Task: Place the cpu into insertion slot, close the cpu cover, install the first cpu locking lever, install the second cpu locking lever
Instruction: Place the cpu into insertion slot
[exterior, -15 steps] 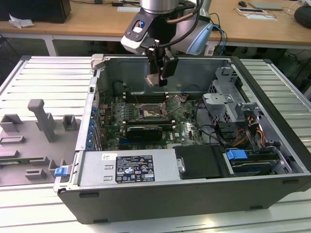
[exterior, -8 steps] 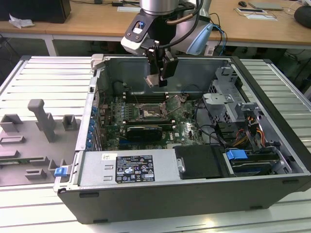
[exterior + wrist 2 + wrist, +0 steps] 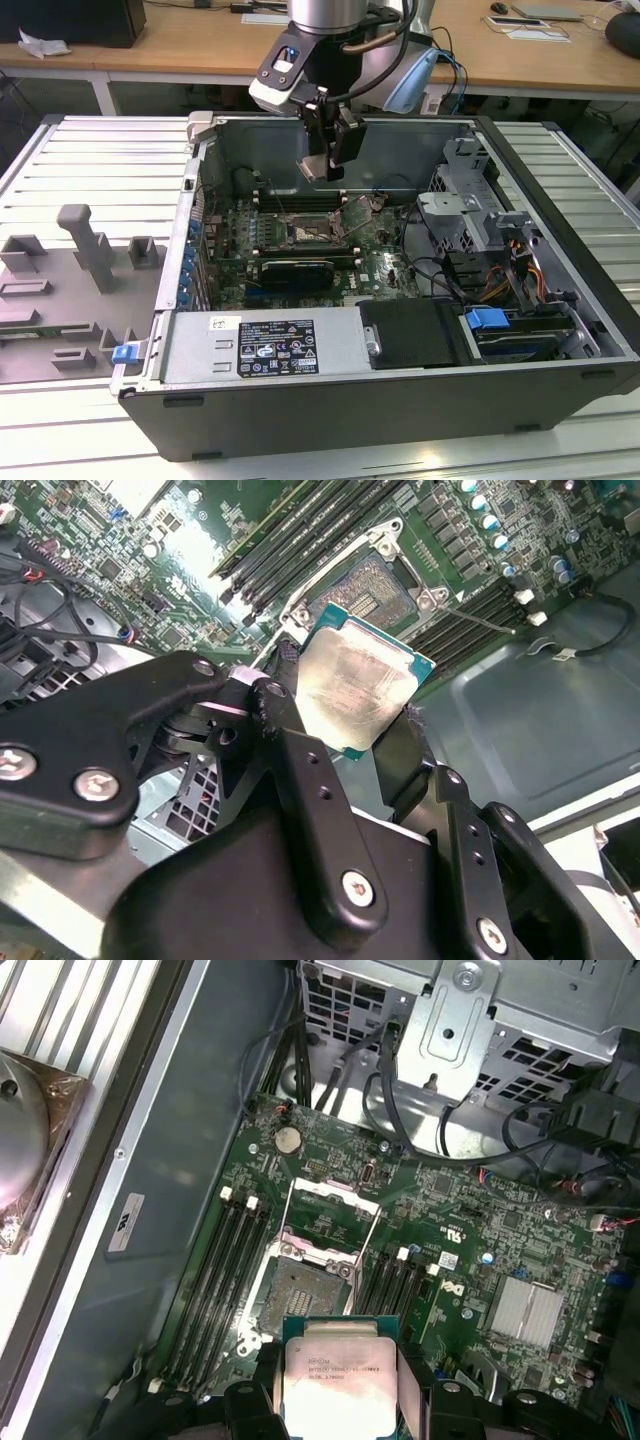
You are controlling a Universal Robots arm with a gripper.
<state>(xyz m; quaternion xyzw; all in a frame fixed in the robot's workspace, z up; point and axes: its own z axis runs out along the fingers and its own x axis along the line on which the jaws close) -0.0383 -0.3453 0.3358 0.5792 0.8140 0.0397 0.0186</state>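
Observation:
My gripper [image 3: 322, 165] hangs inside the open computer case, shut on the cpu [image 3: 316, 167], a flat silvery square chip. In both wrist views the cpu [image 3: 355, 690] [image 3: 340, 1375] sits clamped by its edges between the two black fingers [image 3: 405, 750]. It is above the motherboard, not touching it. The insertion slot [image 3: 300, 1295] [image 3: 372, 588] [image 3: 312, 232] lies bare a short way below the chip. The cpu cover [image 3: 325, 1189] is swung open, away from the socket. A thin locking lever [image 3: 480, 618] sticks out beside the socket.
Long memory slots [image 3: 225, 1270] flank the socket on both sides. A black card [image 3: 297, 270], a power supply [image 3: 265, 345], a drive cage [image 3: 470, 210] and loose cables [image 3: 425, 270] crowd the case. A grey fixture [image 3: 85, 250] stands on the exterior view's left.

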